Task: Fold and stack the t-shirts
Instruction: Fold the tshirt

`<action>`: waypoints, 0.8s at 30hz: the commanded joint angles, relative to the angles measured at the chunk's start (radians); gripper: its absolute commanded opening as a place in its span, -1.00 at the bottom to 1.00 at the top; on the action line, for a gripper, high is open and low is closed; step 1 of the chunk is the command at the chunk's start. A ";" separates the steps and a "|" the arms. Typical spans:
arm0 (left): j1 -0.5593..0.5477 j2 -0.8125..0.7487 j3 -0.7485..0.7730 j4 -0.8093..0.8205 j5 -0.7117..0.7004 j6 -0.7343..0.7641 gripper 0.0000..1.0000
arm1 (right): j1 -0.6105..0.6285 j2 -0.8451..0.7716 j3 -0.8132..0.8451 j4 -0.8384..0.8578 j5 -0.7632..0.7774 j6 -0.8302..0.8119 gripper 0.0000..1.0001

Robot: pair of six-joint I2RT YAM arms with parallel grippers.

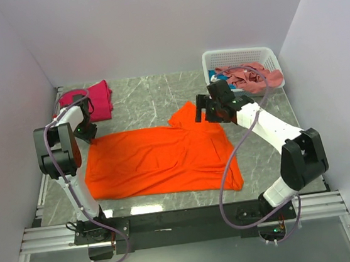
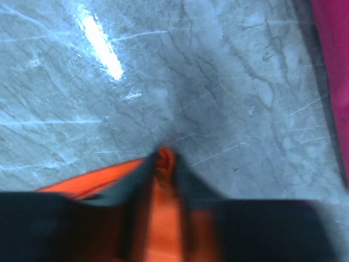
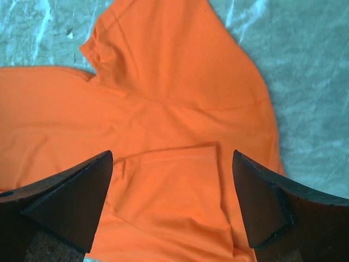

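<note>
Orange t-shirt (image 1: pixel 159 161) lies flat on the desk (image 1: pixel 152 95), toward the near edge. Left gripper (image 2: pixel 163 162) pinches its far-left corner, closed tight on the cloth. Right gripper (image 3: pixel 172 158) hovers spread wide over the far-right sleeve, holding nothing. Magenta t-shirt (image 1: pixel 92 101) sits at the far left corner.

bright orange t-shirt (image 1: pixel 159 161), magenta-red t-shirt (image 1: pixel 96 102), salmon-pink t-shirt (image 1: pixel 254 77), white lattice basket (image 1: pixel 235 52), grey veined table (image 1: pixel 149 99)

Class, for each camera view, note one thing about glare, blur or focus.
Left wrist: a bright glare streak on the table, and the fingers are blurred. Right wrist: the orange shirt is sharp, its seam stitching readable. Top external: bright glare patches on the table's near edge, nothing blurred.
</note>
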 commanded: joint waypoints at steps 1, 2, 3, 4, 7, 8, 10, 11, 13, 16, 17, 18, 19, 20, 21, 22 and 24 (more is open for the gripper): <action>0.002 0.015 0.004 -0.001 0.009 0.007 -0.55 | -0.007 0.056 0.104 0.040 0.007 -0.061 0.91; 0.001 0.020 0.007 -0.004 0.014 0.013 -0.83 | -0.007 0.075 0.121 0.044 0.012 -0.075 0.90; 0.001 0.024 0.008 -0.011 0.021 0.019 -0.96 | -0.007 0.096 0.144 0.043 0.016 -0.103 0.89; 0.002 0.026 0.010 -0.010 0.024 0.022 -0.99 | -0.007 0.142 0.168 0.034 0.027 -0.114 0.89; -0.001 0.012 -0.005 0.001 0.032 0.033 -0.99 | -0.007 0.258 0.320 0.032 0.066 -0.149 0.89; -0.004 0.009 -0.008 0.002 0.034 0.035 -0.99 | -0.007 0.291 0.358 0.031 0.072 -0.158 0.89; -0.007 0.000 -0.010 -0.004 0.037 0.038 -0.99 | -0.004 0.403 0.442 0.000 0.079 -0.189 0.85; -0.010 -0.003 -0.008 -0.005 0.037 0.038 -0.99 | -0.006 0.446 0.546 -0.024 0.082 -0.195 0.84; -0.012 -0.010 -0.001 -0.016 0.034 0.036 -0.99 | -0.004 0.564 0.698 -0.074 0.089 -0.215 0.81; -0.012 -0.014 0.007 -0.033 0.026 0.036 -0.99 | -0.006 0.716 0.902 -0.164 0.118 -0.232 0.74; -0.013 -0.019 0.007 -0.036 0.021 0.033 -0.99 | -0.006 0.748 0.943 -0.181 0.125 -0.238 0.72; -0.013 -0.020 0.004 -0.038 0.020 0.033 -0.99 | -0.006 0.799 0.973 -0.204 0.139 -0.250 0.70; -0.013 -0.022 0.002 -0.039 0.017 0.035 -0.99 | -0.004 0.819 1.015 -0.210 0.144 -0.258 0.68; -0.013 -0.025 0.001 -0.041 0.015 0.035 -0.99 | -0.006 0.836 1.026 -0.213 0.151 -0.268 0.66; -0.013 -0.025 -0.004 -0.044 0.012 0.035 -0.99 | -0.006 0.856 1.027 -0.210 0.162 -0.273 0.61; -0.013 -0.025 -0.005 -0.042 0.014 0.033 -0.99 | -0.006 0.863 1.026 -0.215 0.167 -0.273 0.59; -0.013 -0.026 -0.014 -0.036 0.021 0.035 -0.99 | -0.006 0.868 1.011 -0.209 0.159 -0.264 0.51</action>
